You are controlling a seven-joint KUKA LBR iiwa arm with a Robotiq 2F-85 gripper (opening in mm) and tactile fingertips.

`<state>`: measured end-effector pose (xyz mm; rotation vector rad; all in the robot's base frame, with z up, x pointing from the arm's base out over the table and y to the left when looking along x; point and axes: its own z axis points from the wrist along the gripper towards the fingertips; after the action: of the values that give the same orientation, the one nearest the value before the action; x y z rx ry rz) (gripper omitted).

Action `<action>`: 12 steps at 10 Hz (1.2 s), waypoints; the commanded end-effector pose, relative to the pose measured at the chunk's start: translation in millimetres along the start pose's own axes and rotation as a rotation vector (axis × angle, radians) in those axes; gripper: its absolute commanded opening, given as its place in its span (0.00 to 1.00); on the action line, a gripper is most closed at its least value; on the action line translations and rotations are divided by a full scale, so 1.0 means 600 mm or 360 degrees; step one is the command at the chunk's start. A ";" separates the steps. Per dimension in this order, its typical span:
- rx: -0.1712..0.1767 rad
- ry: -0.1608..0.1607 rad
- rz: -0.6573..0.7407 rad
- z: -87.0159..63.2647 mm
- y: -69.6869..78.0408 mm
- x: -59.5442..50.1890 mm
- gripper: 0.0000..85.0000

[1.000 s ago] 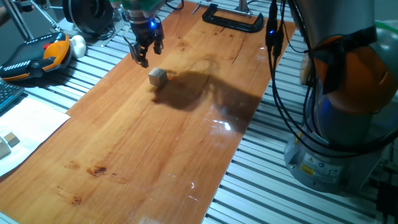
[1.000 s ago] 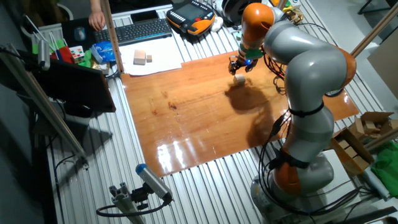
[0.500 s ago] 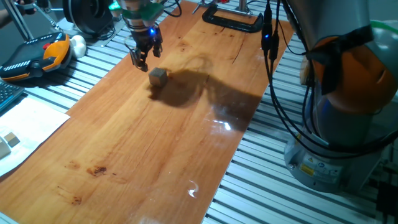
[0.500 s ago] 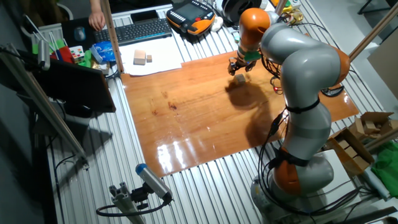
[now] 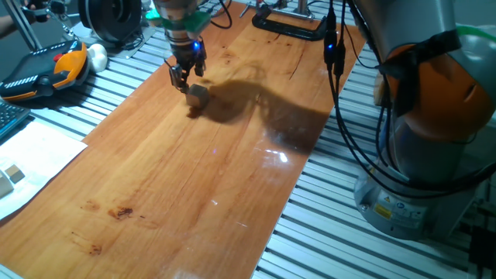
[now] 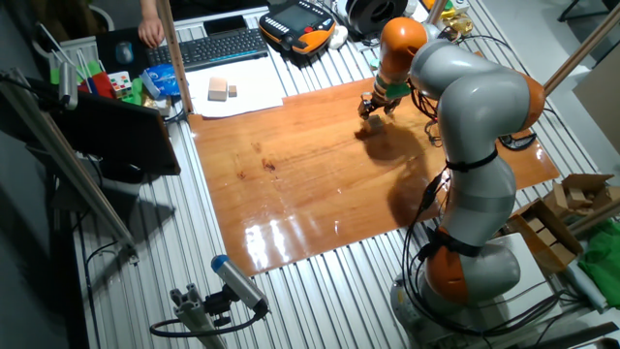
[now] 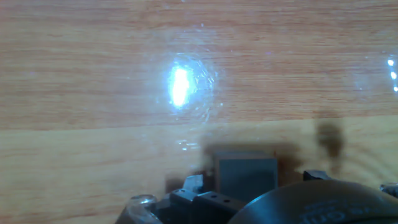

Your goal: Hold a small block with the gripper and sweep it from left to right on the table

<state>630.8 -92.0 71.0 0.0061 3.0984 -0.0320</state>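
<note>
The small block (image 5: pixel 198 94) is a pale wooden cube resting on the table (image 5: pixel 178 186), a reddish-brown board, near its far left part. My black gripper (image 5: pixel 186 78) with its blue light hangs just behind and above the cube, fingers pointing down and wide apart. In the hand view the block (image 7: pixel 246 177) sits low in the middle, in shadow, with a fingertip (image 7: pixel 192 183) to its left and a gap beside it. Nothing is gripped. From the other fixed view the gripper (image 6: pixel 373 106) hides only a little of the cube.
A black clamp (image 5: pixel 291 24) lies at the board's far end. An orange and black pendant (image 5: pixel 48 70) and white paper with a pale block (image 5: pixel 11 175) lie left of the board. The arm's base (image 5: pixel 422 163) and cables (image 5: pixel 341 101) stand at the right.
The gripper has moved right and down toward the cube, turning so its fingers look narrower. The block has stayed in place.
</note>
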 end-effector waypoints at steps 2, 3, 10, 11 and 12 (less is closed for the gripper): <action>-0.0006 -0.0006 -0.0010 0.011 -0.001 0.001 0.95; -0.0009 -0.0003 -0.0012 0.012 -0.001 0.001 0.94; -0.0031 -0.0015 -0.0006 0.036 0.002 0.012 0.85; -0.0036 -0.0010 -0.0006 0.038 0.003 0.014 0.83; -0.0036 -0.0005 -0.0009 0.039 0.003 0.014 0.81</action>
<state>623.1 -90.8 47.2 -0.0045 3.0955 0.0024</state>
